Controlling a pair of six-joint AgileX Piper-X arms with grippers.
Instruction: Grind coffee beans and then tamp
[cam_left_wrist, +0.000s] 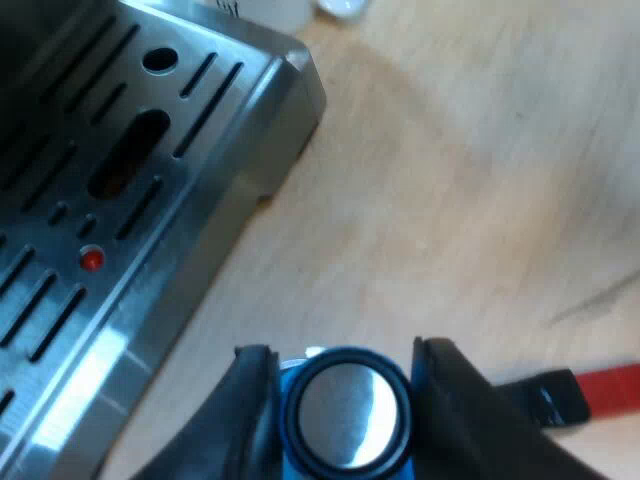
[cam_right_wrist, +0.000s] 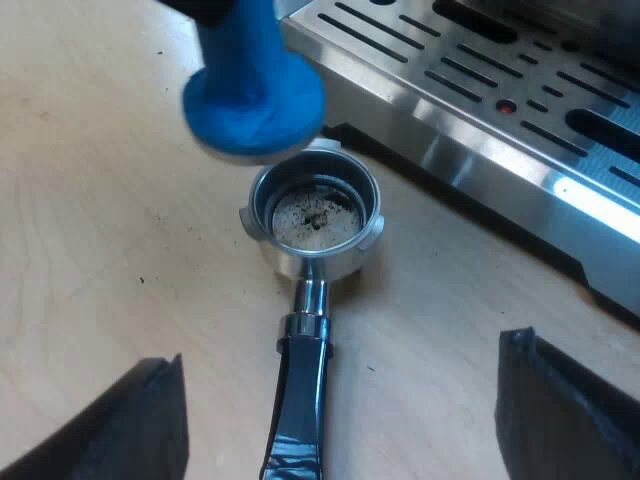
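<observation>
My left gripper (cam_left_wrist: 345, 352) clamped the blue tamper (cam_left_wrist: 347, 418) by its body; I judged it rigid, smooth, probably heavy. My right gripper (cam_right_wrist: 340, 352) stood open over the holder (cam_right_wrist: 315, 262) handle.

One tamper (cam_right_wrist: 255, 95), one holder (cam_right_wrist: 318, 265), one espresso machine (cam_right_wrist: 470, 110)

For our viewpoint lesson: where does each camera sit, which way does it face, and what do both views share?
Left wrist view: rides the left arm, faces down past the left gripper, shut on the blue tamper, beside the drip tray.
Right wrist view: rides the right arm, faces down through the open right gripper onto the metal holder.
Shared: blue tamper, drip tray.
</observation>
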